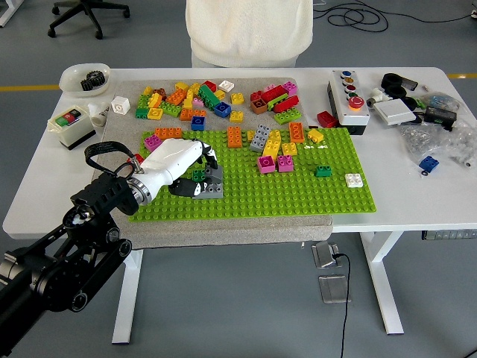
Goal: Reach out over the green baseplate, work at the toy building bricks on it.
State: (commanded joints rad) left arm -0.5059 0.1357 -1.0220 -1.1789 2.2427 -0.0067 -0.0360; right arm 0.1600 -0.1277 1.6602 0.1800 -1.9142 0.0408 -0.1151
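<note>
White table (417, 201) carries a grey mat and, on it, the green baseplate (298, 195), which fills the middle of the view; a person in a pale top stands at the far edge, hands out of sight. Loose bricks lie heaped on the mat beyond the plate's far edge, a smaller cluster (272, 145) sits on the plate's far middle, a control box (347, 95) stands to the right. Left arm comes in from the lower left; the left hand (182, 164) is low over the plate's near-left area, fingers curled down around a dark grey brick over a grey brick (210, 190), beside a green one. The fingers clamp the dark grey brick. Right arm not in view. Judgement: the step is seating that brick on the small stack; it calls for pressure straight down, studs aligned, wrist level, so the plate does not slide on the mat.
</note>
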